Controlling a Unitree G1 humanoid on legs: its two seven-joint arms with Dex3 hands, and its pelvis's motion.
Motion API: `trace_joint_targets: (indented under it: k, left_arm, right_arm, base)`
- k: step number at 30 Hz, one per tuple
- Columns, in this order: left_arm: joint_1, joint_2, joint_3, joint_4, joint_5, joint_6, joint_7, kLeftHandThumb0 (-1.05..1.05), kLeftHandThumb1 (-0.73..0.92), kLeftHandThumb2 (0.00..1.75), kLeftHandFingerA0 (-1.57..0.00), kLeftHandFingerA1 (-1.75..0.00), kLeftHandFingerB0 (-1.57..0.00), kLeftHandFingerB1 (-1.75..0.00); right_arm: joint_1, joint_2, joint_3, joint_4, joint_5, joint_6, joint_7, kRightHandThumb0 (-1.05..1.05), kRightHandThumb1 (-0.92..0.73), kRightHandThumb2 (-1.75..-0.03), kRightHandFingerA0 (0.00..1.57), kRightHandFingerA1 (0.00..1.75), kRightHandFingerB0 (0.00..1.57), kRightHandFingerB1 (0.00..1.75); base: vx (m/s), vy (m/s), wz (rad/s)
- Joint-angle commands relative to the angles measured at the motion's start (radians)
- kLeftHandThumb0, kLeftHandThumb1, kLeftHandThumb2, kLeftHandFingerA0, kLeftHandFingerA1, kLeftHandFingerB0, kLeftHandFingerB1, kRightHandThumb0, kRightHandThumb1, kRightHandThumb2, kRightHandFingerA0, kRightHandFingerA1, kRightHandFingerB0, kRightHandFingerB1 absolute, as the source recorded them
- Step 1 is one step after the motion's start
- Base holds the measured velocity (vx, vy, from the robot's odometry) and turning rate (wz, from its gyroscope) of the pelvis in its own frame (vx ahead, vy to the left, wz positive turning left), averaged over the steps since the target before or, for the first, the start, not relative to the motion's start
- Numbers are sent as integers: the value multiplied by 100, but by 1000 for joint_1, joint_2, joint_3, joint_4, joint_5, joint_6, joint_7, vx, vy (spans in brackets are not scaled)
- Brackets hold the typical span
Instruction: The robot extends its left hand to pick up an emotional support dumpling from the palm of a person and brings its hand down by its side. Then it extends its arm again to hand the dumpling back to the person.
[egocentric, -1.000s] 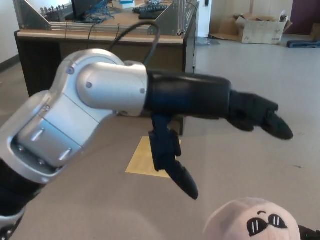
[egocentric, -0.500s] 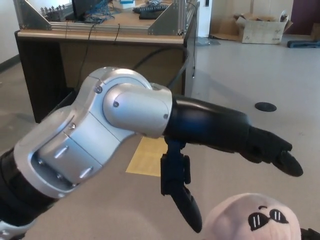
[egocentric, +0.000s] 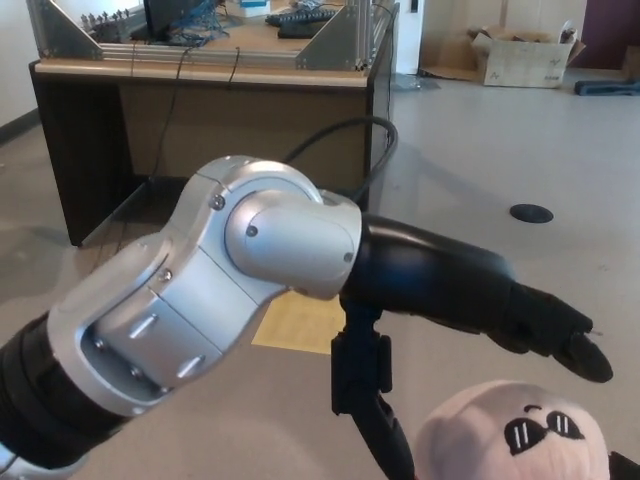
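One view: the head view, looking down along my left arm.
Left hand (egocentric: 470, 345): my fingers are spread apart and grip nothing; the thumb (egocentric: 385, 435) hangs downward beside the dumpling, while the two thick fingers (egocentric: 565, 340) reach out above it.
Right hand: nowhere in the picture.
Dumpling (egocentric: 505, 435): at the lower right edge of the picture, just under my fingers and just right of my thumb; whether anything touches it I cannot tell. The person's palm beneath it is not visible.
Change: over the last second my arm has dropped and swung right, and my hand has come down from just above the dumpling to straddling it.
Meaning: I judge this the last part of the reach for the first pickup; coming a little lower and then closing the fingers is what remains before I can bring the arm to my side.
Materials: the dumpling is pale, rounded and plush, with a small dark stitched face; it should give under my fingers. My forearm shell (egocentric: 200, 310) is smooth silver, my hand matte black.
Surroundings: a wooden desk (egocentric: 210, 75) stands behind, and a yellow sheet (egocentric: 295, 320) lies on the floor below my arm.
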Motion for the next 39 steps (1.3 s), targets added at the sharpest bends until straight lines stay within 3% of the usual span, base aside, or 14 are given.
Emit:
trace_joint_targets:
  k: [1,3,5,7,9,23,24,25,26,27,28,32,33,39]
  left_arm:
    - [14,-7,-22,-4,43,17,-24,-52,32,80,-2,-45,0,-28]
    - [19,-12,-25,0,46,19,-27,-53,33,79,-1,-43,0,-27]
    - [24,-16,-27,0,51,22,-27,-52,33,79,-1,-44,0,-28]
    - [38,-26,-28,-3,57,23,-15,-68,39,52,-11,-36,-3,-27]
    - [52,-35,-29,-3,67,16,-6,-71,31,67,-7,-41,-7,-21]
    - [109,-87,-43,14,130,-11,23,-66,40,53,-15,-38,0,-26]
    - [121,-97,-38,21,130,-25,36,-35,11,77,-1,-49,0,-51]
    - [130,-102,-34,21,133,-33,47,-63,35,71,-35,-54,-5,-25]
    - [156,-113,-22,15,131,-40,74,-44,49,55,-75,-58,-18,-30]
    - [190,-127,-7,6,127,-47,108,-44,49,55,-75,-58,-18,-30]
    - [216,-139,4,6,126,-76,133,-35,62,59,-80,-90,-28,-31]
    - [294,-190,24,23,156,-186,233,-33,52,56,-95,-87,-40,-33]
    - [305,-202,34,25,154,-182,243,-38,40,69,-97,-89,-38,-44]
    - [389,-256,72,21,184,-224,337,-38,33,62,-112,-80,-53,-45]
  right_arm:
    - [-15,-29,8,24,-36,-32,-38,-44,-68,-60,48,42,44,37]
    - [-29,-34,17,30,-54,28,-50,-51,-65,-60,50,41,38,34]
    - [-26,-28,0,38,-11,-16,-1,-47,-67,-60,46,39,37,33]
    - [-21,-29,-2,24,-3,-38,19,-54,-66,-61,49,38,34,32]
    - [-15,-35,7,14,-24,-53,6,-56,-67,-61,47,38,32,31]
    - [-23,-26,-11,35,7,-88,43,-54,-73,-62,38,36,28,30]
    - [-21,-27,-6,34,-15,-122,13,-53,-73,-62,50,42,32,33]
    - [-30,-31,2,36,-30,-122,3,-54,-76,-63,54,42,39,35]
    - [-40,-35,9,34,-41,-90,1,-55,-79,-64,48,41,32,33]
    - [-50,-38,15,30,-50,-43,1,-55,-79,-64,48,41,32,33]
    - [-72,-56,40,41,-87,-11,0,-58,-78,-65,49,45,26,33]
    - [-83,-67,61,47,-98,8,-5,-58,-78,-65,49,45,26,33]
    - [-88,-67,62,48,-98,10,-6,-58,-78,-65,49,45,26,33]
    - [-92,-68,65,49,-99,16,-7,-58,-78,-65,49,45,26,33]
  base:
    - [0,0,0]
    - [0,0,0]
    - [0,0,0]
    - [0,0,0]
    - [0,0,0]
    - [0,0,0]
    - [0,0,0]
    - [0,0,0]
    - [0,0,0]
    - [0,0,0]
    - [0,0,0]
    - [0,0,0]
    - [0,0,0]
    - [0,0,0]
